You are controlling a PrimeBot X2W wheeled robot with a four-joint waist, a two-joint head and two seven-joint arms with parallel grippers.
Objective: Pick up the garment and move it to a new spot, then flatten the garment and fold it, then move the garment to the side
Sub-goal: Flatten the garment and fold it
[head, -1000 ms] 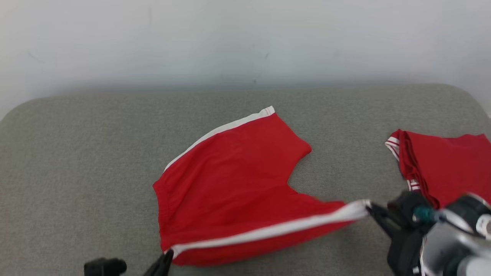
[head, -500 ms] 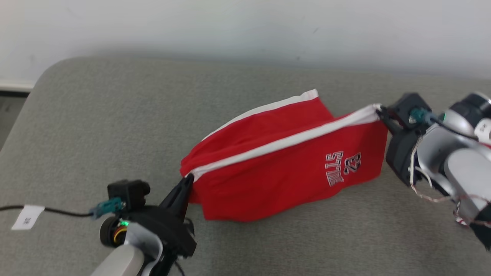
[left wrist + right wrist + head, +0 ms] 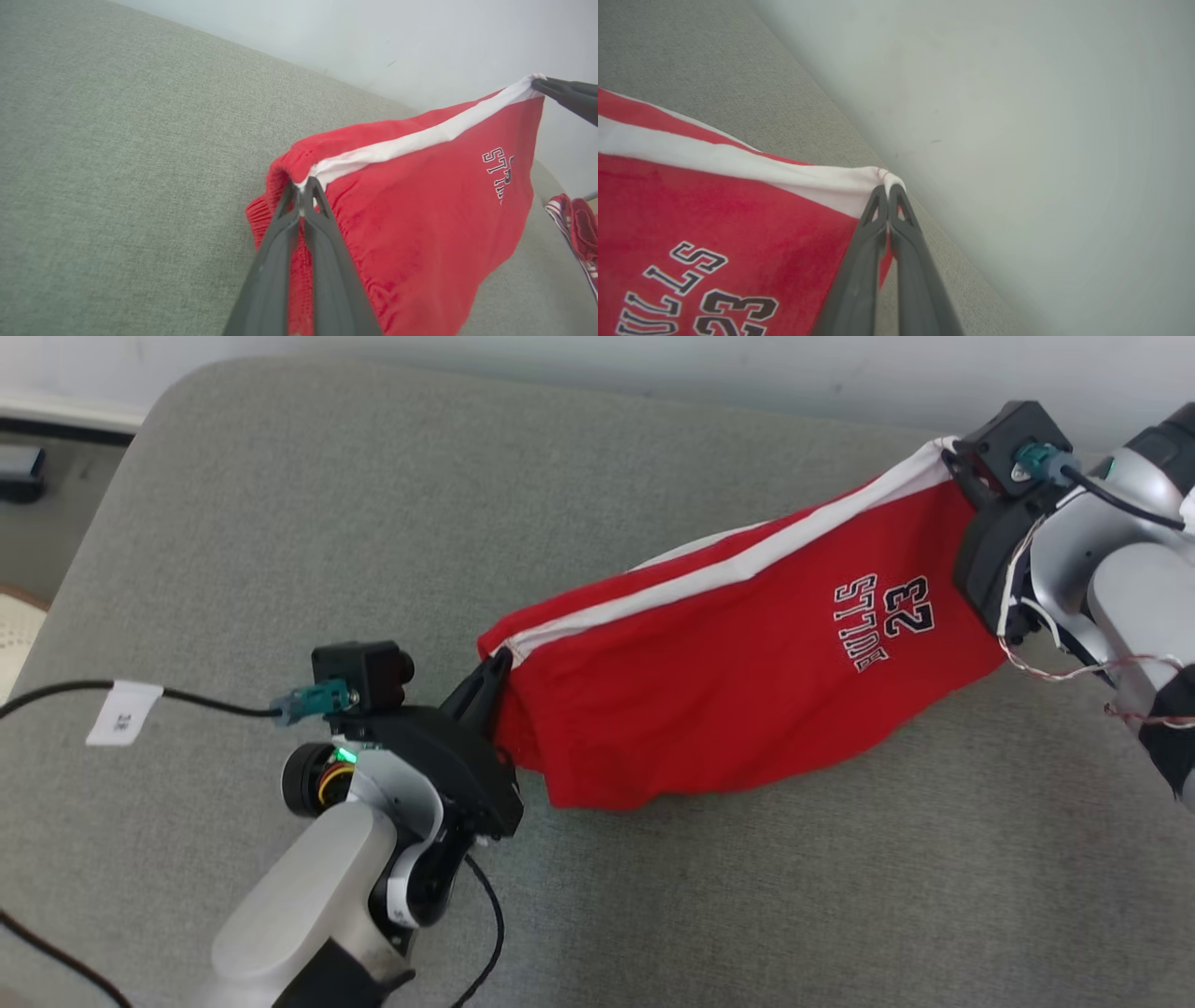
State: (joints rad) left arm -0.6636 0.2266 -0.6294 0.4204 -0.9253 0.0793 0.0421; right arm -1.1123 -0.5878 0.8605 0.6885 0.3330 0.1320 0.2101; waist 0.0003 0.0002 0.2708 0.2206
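Red shorts (image 3: 747, 691) stretch over the grey cushion (image 3: 280, 523), with the left gripper (image 3: 499, 665) and right gripper (image 3: 954, 455) each pinching a white-striped corner. The left wrist view adds another red garment (image 3: 577, 228) beyond.

You have two garments to count: one pair of red shorts (image 3: 747, 681) and one striped red garment (image 3: 579, 228). You see two grippers, the left gripper (image 3: 302, 186) and the right gripper (image 3: 888, 189), one grey cushion (image 3: 280, 523) and one white tag (image 3: 123, 714).
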